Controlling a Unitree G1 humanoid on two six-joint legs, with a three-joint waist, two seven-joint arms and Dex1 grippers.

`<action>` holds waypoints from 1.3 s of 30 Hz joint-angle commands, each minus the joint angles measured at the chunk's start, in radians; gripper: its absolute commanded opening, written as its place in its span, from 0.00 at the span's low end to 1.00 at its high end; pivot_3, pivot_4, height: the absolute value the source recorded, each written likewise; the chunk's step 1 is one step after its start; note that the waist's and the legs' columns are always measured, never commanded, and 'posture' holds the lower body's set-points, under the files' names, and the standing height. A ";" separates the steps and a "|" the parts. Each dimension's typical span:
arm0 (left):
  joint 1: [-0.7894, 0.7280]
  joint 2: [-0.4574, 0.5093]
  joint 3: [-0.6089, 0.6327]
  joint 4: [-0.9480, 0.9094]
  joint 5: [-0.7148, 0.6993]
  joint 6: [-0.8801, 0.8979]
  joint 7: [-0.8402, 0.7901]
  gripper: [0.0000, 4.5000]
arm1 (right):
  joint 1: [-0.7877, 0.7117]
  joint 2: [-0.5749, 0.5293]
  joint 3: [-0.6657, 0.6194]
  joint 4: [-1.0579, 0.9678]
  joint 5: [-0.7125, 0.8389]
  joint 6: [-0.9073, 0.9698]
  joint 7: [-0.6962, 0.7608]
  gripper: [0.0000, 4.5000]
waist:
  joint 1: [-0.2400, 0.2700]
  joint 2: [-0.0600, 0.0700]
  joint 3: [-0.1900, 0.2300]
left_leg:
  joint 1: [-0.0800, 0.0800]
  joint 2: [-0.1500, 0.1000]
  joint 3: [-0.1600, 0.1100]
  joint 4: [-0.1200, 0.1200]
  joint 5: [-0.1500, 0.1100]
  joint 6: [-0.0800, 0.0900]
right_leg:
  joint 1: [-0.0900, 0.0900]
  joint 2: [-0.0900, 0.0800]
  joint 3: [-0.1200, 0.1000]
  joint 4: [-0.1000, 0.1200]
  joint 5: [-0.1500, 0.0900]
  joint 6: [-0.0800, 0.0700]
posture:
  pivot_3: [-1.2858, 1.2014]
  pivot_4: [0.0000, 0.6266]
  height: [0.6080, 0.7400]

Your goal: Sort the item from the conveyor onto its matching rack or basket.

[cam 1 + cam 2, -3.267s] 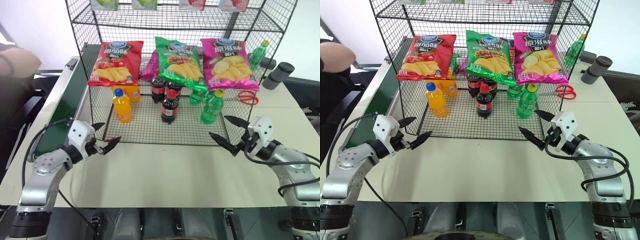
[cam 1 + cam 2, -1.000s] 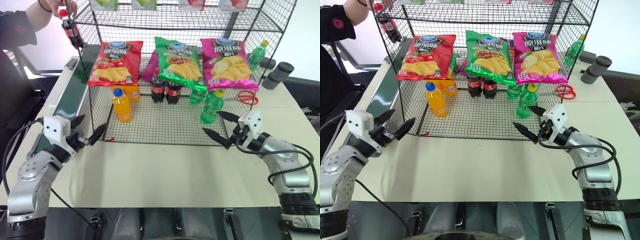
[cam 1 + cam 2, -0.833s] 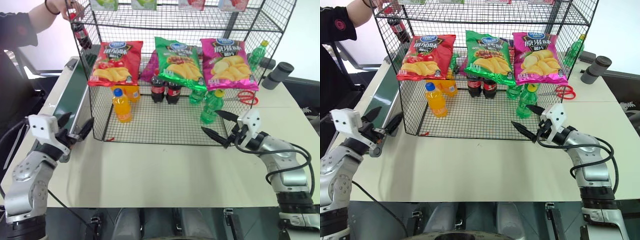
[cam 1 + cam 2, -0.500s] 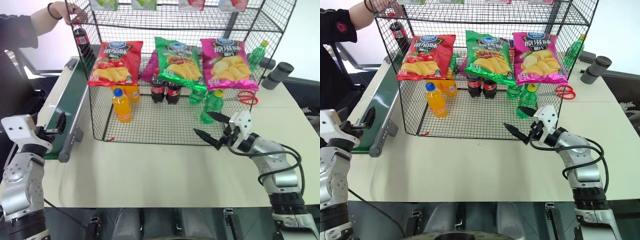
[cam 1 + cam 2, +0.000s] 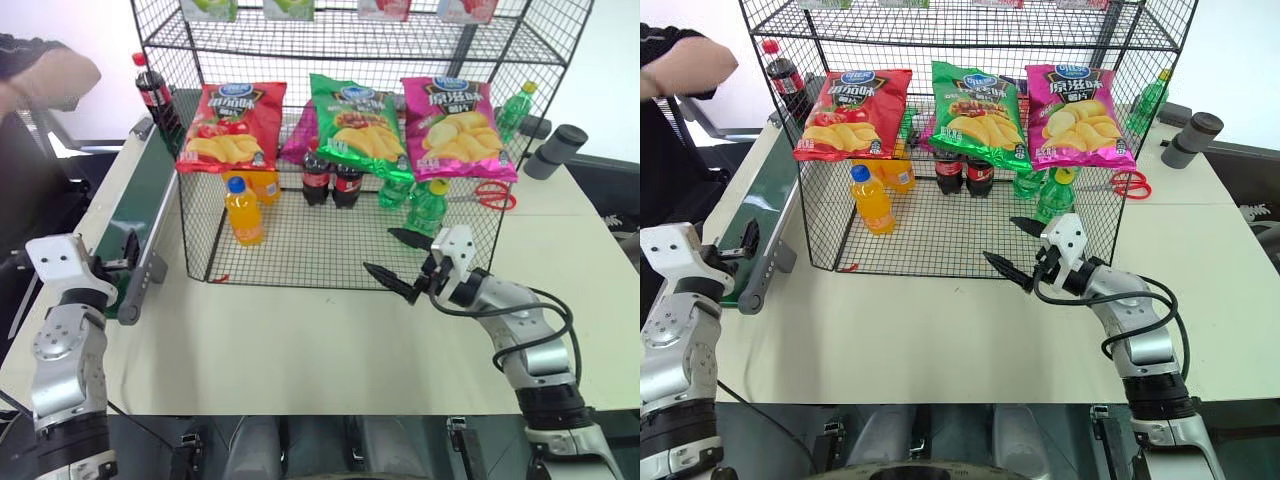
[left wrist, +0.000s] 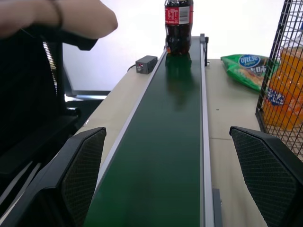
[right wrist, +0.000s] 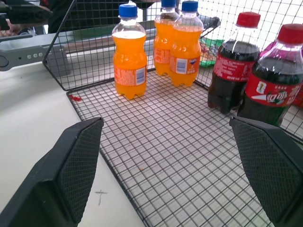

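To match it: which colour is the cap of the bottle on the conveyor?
Red, clearest in the left eye view: the dark cola bottle.

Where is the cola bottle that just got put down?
The cola bottle stands upright at the far end of the green conveyor, on the robot's left, just outside the black wire rack's left wall.

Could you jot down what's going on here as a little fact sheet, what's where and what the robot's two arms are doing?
item: small cola bottle with red cap, upright at the far end of the belt
conveyor: long dark green belt with grey rails, beside the rack
rack: large black wire-mesh shelf rack; orange soda, cola and green bottles on its base, crisp bags above
left end effector: open, aimed along the belt, holding nothing
right end effector: open, at the rack's front edge, empty
person: an arm near the belt's far end
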 commanded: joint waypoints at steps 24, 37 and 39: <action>-0.054 -0.012 -0.028 0.121 0.056 -0.130 0.012 1.00 | -0.002 0.046 0.041 -0.087 0.018 0.000 0.003 0.99 | 0.000 0.000 0.000 | 0.000 0.000 0.000 0.000 0.000 0.000 | 0.000 -0.001 0.000 0.000 0.000 0.000 | 0.52 0.24 1.00; -0.045 0.000 -0.026 0.142 0.056 -0.140 -0.001 1.00 | 0.026 0.080 0.118 -0.223 0.066 0.062 0.026 0.99 | 0.000 -0.001 -0.001 | 0.000 0.000 0.000 0.000 0.000 0.000 | 0.000 -0.001 -0.001 0.000 0.000 0.000 | 0.52 0.24 1.00; -0.046 0.002 -0.024 0.145 0.056 -0.143 -0.001 1.00 | 0.028 0.086 0.127 -0.224 0.066 0.063 0.027 0.99 | 0.000 -0.001 -0.001 | 0.000 0.000 0.000 0.000 0.000 0.000 | 0.000 -0.001 -0.001 0.000 0.000 0.000 | 0.52 0.24 1.00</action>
